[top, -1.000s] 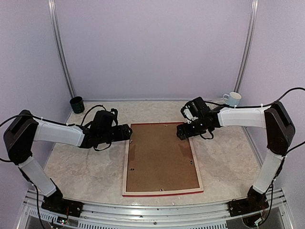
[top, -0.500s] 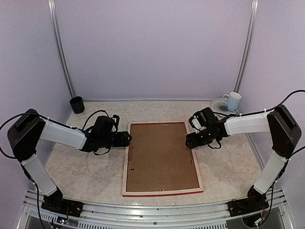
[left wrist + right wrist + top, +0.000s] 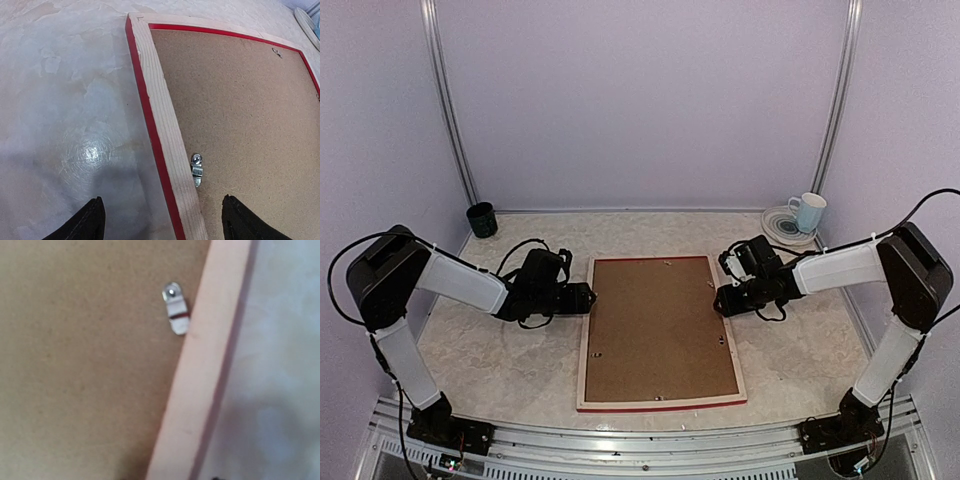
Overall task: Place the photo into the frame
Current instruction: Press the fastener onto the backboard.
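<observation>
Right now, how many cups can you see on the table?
2. A dark cup stands in the far left corner, and a pale mug sits on a plate in the far right corner. I see no others.

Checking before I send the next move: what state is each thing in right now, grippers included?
frame: face down, lying flat.
backing board: seated in frame.
left gripper: open, over frame's left rail.
right gripper: at frame's right rail, opening unclear.
dark green cup: upright.
white mug: upright on saucer.
photo: not in view.
</observation>
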You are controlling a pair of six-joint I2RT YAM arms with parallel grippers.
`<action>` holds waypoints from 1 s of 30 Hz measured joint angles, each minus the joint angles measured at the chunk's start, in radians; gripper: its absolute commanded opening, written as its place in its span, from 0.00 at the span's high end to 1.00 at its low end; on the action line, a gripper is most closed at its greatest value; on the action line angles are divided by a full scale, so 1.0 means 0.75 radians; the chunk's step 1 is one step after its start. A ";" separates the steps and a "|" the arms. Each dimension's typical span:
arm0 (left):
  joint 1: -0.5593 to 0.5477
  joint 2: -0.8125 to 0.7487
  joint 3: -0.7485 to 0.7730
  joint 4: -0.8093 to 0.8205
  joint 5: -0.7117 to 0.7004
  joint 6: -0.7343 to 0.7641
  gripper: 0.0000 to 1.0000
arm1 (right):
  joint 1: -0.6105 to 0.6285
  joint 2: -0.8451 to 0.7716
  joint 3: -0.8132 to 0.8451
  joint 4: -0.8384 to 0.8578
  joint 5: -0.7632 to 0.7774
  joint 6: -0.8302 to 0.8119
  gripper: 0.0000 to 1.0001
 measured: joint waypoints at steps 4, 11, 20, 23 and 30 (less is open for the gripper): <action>0.001 0.000 0.002 0.000 -0.002 0.001 0.21 | 0.000 0.000 -0.003 0.025 -0.031 0.019 0.69; -0.009 0.014 0.078 -0.046 -0.058 0.003 0.23 | -0.003 0.014 -0.006 0.048 -0.050 0.041 0.74; -0.054 0.042 0.247 -0.207 -0.188 0.001 0.27 | -0.005 0.021 -0.018 0.080 -0.059 0.070 0.74; -0.066 0.042 0.271 -0.274 -0.206 0.000 0.28 | -0.005 0.021 -0.023 0.089 -0.059 0.075 0.74; -0.070 0.085 0.312 -0.409 -0.201 0.003 0.37 | -0.005 0.021 -0.026 0.093 -0.061 0.090 0.74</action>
